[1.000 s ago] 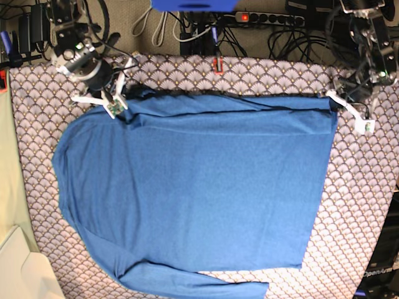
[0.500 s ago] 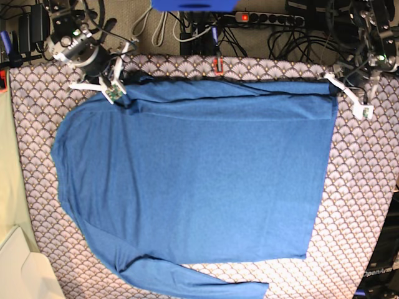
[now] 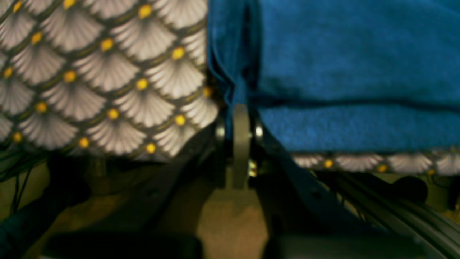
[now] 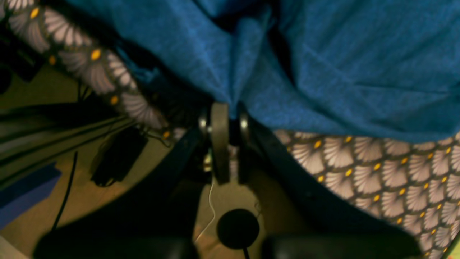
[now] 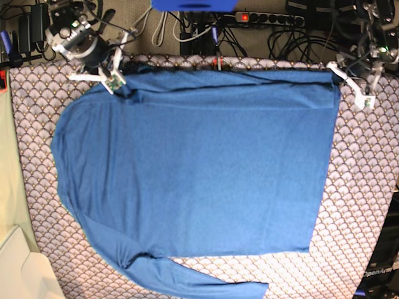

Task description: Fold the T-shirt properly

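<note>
I saw both grippers, left and right, clamped on the far corners of the blue shirt, which lay spread across the patterned tablecloth.

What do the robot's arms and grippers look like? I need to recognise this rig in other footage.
Both arms are black and metallic with loose black cabling. The right gripper and left gripper have white finger pieces; a small green board shows on the right one.
</note>
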You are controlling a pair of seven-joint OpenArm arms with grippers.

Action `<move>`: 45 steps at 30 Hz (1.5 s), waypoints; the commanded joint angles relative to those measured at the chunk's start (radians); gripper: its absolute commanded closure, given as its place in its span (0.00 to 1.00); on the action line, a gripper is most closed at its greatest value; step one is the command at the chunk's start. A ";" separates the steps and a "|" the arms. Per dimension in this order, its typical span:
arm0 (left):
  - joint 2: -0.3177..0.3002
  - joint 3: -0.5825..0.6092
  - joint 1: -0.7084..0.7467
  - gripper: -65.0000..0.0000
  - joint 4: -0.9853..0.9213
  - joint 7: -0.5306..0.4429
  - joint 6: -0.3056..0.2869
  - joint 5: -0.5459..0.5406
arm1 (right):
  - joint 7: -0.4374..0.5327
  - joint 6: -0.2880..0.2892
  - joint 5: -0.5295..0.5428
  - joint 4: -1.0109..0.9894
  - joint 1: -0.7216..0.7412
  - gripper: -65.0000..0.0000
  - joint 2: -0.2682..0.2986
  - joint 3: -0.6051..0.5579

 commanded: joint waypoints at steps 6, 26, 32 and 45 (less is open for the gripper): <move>-0.037 -0.008 0.025 0.99 0.017 -0.014 -0.003 -0.004 | 0.014 0.002 0.005 0.019 -0.003 1.00 0.010 0.005; -0.036 -0.008 -0.024 0.99 0.017 -0.008 -0.003 -0.006 | 0.014 0.003 0.005 0.056 0.008 1.00 0.031 -0.001; -0.036 -0.008 -0.052 0.99 0.017 -0.008 -0.003 -0.006 | 0.014 0.003 0.005 0.061 0.031 1.00 0.033 0.002; -0.037 -0.008 -0.156 0.99 0.003 -0.007 0.000 0.000 | 0.005 0.003 0.005 0.056 0.117 1.00 0.033 -0.003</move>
